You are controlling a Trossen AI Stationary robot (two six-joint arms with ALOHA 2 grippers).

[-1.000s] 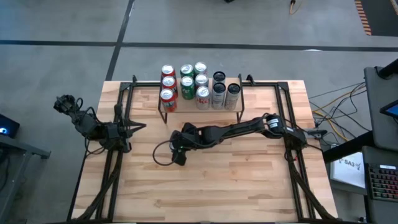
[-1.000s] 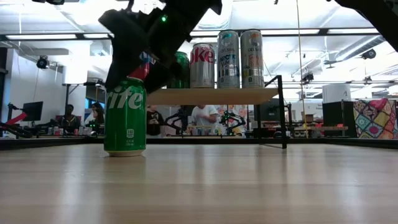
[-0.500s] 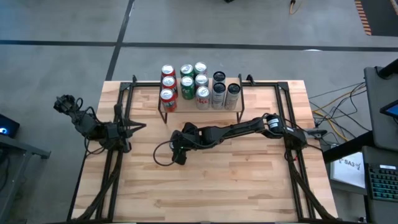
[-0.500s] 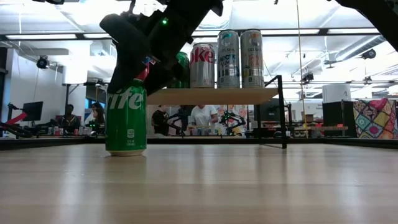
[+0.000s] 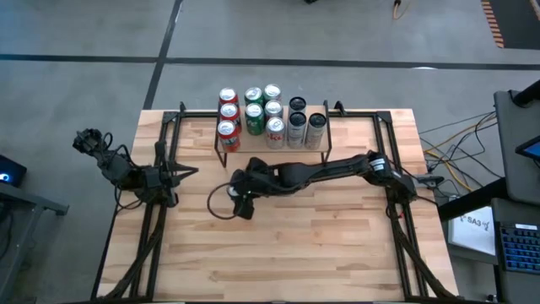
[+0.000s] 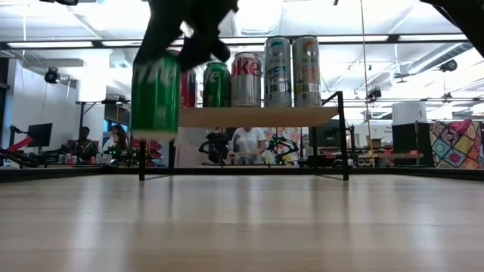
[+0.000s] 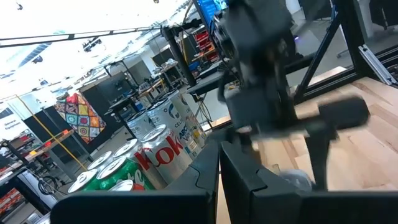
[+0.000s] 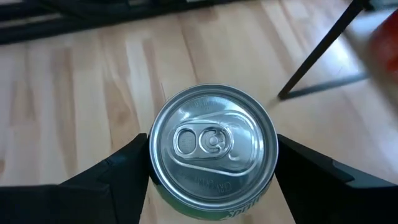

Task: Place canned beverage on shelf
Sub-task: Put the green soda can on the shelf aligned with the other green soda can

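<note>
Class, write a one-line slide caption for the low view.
Right gripper holds a green can clear of the table, level with the shelf of cans.

We read "oke" in red on a silver can (image 6: 246,78) on the shelf (image 6: 257,115), and "Coke" on a silver can (image 7: 163,151) in the left wrist view. A white tag (image 5: 473,223) beside the table reads "SA3". The tall cans' (image 6: 277,71) lettering is too small for us.
</note>
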